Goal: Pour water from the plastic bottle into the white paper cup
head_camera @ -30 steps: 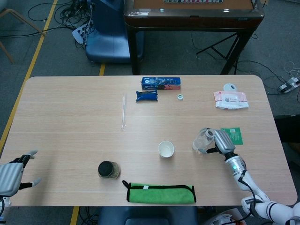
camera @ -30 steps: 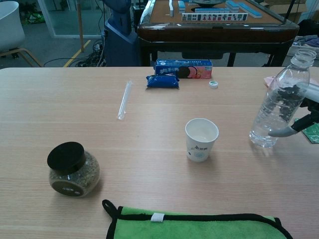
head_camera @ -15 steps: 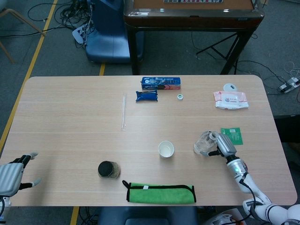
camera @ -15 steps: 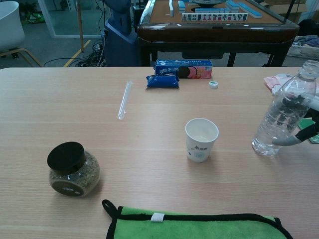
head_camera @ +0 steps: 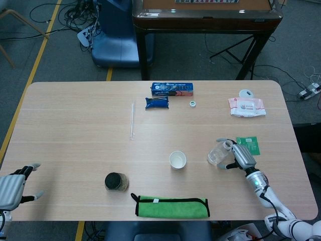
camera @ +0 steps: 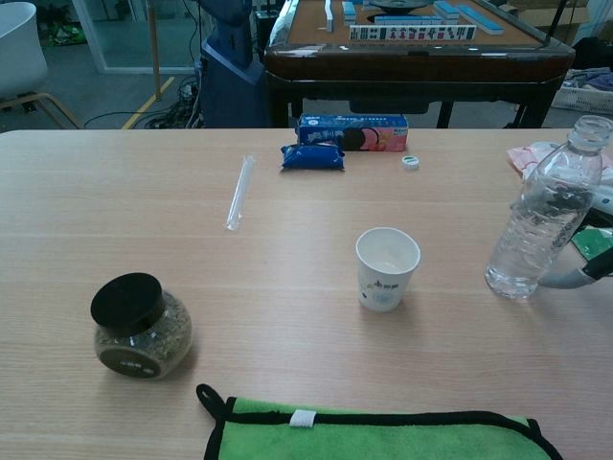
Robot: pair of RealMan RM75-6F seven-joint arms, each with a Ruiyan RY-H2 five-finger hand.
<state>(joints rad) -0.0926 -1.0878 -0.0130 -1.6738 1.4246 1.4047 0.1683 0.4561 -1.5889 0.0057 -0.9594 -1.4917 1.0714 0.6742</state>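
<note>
The clear plastic bottle (head_camera: pixel 218 153) (camera: pixel 544 216) stands upright and uncapped on the table, right of the white paper cup (head_camera: pixel 177 159) (camera: pixel 387 268). The cup is upright, a hand's width from the bottle. My right hand (head_camera: pixel 242 156) (camera: pixel 586 272) sits just right of the bottle with its fingers spread around it, and a small gap shows at the bottle's base. At the table's near left corner my left hand (head_camera: pixel 12 188) holds nothing, fingers apart. The small bottle cap (head_camera: pixel 192 104) (camera: pixel 410 162) lies far back on the table.
A dark-lidded jar (head_camera: pixel 116 181) (camera: pixel 141 326) and a green towel (head_camera: pixel 172 207) (camera: pixel 374 436) lie near the front edge. A straw (head_camera: pixel 132 120), a biscuit box (head_camera: pixel 172 89), a blue packet (head_camera: pixel 157 103), wet wipes (head_camera: pixel 246 106) and a green card (head_camera: pixel 249 145) lie further back.
My right hand has let go of the bottle and drawn back to the right. The bottle now stands more upright, slightly further right.
</note>
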